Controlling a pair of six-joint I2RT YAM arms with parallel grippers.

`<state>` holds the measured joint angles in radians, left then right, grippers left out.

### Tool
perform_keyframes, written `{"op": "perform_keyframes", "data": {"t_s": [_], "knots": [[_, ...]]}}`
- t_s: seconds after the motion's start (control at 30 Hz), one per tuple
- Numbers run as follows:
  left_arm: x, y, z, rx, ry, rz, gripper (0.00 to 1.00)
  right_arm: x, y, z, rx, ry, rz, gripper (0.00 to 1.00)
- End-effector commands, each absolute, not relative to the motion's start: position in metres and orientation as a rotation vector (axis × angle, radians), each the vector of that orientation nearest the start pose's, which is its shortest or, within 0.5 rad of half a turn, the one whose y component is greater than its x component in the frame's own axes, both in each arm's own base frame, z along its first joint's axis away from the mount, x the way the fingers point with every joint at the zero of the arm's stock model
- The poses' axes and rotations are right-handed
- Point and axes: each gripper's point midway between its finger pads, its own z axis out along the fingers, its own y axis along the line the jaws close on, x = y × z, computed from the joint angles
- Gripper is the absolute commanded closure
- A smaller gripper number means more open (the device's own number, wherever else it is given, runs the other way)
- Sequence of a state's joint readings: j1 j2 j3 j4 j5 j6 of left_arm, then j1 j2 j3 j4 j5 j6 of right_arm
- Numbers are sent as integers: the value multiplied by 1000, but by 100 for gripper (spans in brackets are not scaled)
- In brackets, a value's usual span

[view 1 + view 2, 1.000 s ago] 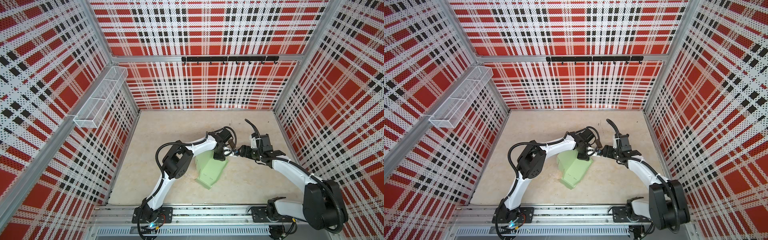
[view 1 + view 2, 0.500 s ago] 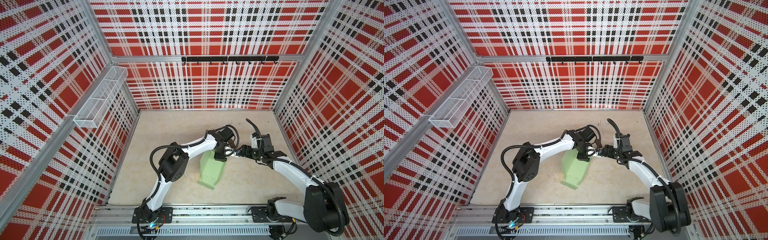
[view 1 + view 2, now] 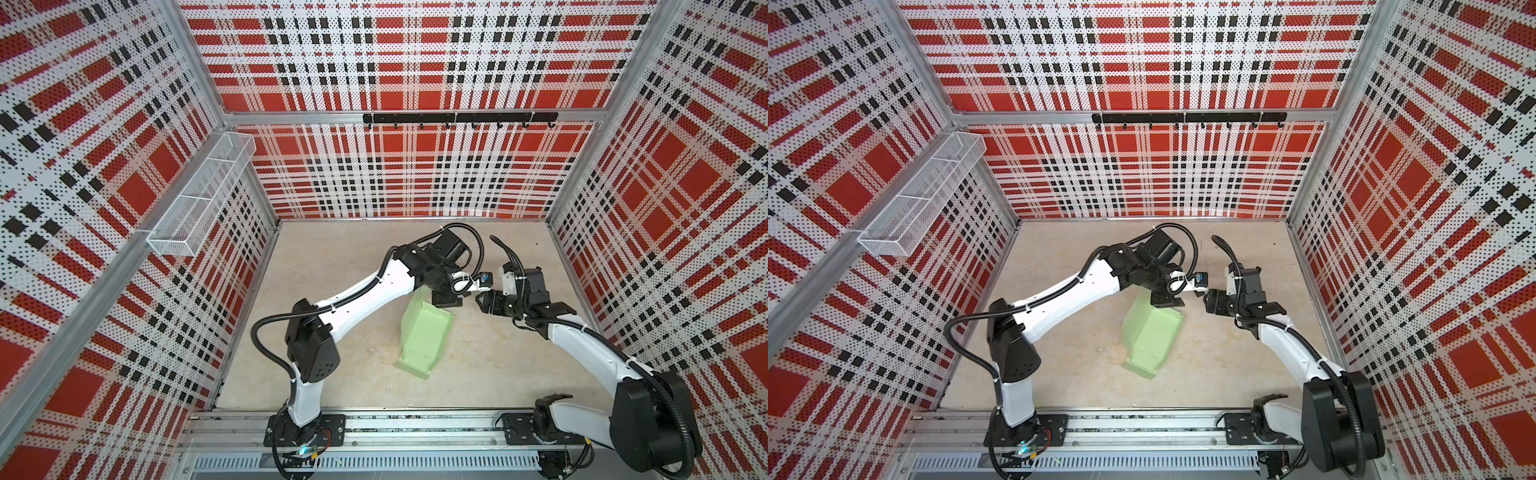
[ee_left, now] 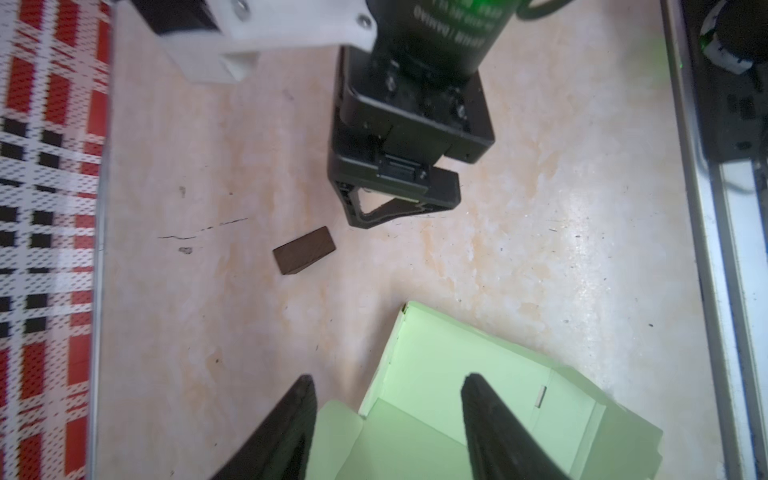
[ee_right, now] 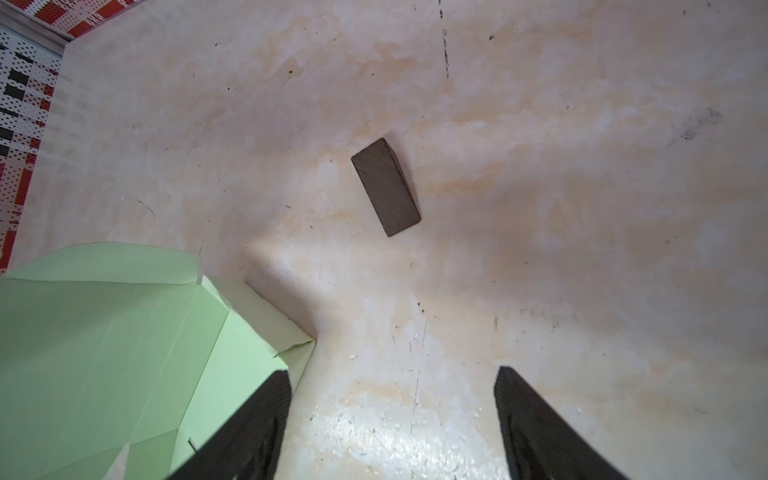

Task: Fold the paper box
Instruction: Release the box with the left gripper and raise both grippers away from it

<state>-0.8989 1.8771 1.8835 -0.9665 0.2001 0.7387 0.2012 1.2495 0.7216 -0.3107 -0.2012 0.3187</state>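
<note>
Nearest, at 6 o'clock, the metal rail (image 3: 415, 428) is carrying both arm bases along the front edge of the pale surface (image 3: 332, 257). Just past it, near the middle of the surface, the paper box (image 3: 426, 336) is lying partly folded in both top views. Its long axis is running from 6 toward 12 o'clock, leaning slightly to 1, and its side walls are standing up with the top open.

At the box's far end the left claw (image 3: 445, 300) is hanging, pointing down. In the left wrist view this claw (image 4: 387, 378) is spread, with nothing between its fingers (image 4: 486, 415). Neither finger is visibly pressing on the box.

Just to the 3 o'clock side, the right claw (image 3: 478, 297) is hovering close to the left one, over bare surface beside the box's far corner. In the right wrist view it (image 5: 392, 372) is spread wide with nothing between its fingers (image 5: 266, 415), and the box (image 5: 104, 353) is lying next to one finger.

A small dark brown block (image 5: 386, 187) is lying flat on the surface beyond the box, apart from it. In the left wrist view the block (image 4: 304, 250) is sitting between the box and the right claw (image 4: 386, 208).

Farther off, a white wire basket (image 3: 199, 199) is hanging on the plaid wall at 10 o'clock, and a black hook rail (image 3: 457, 118) is running across the back wall at 12 o'clock
</note>
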Motion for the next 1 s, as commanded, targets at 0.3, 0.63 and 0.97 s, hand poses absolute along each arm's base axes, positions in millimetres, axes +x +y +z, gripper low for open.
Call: {"op": "perform_keyframes", "data": {"t_s": [0.3,0.63,0.97], "knots": [[277,-336,252,1667,1844,-268,37,386,121,105,19,2488,474,22],[292,-286,264,1439,1954,-493,35,376,189,120,-334,2433,522,25],[357,-199,263,817,2105,-763,27,327,221,112,-628,2167,663,31]]}}
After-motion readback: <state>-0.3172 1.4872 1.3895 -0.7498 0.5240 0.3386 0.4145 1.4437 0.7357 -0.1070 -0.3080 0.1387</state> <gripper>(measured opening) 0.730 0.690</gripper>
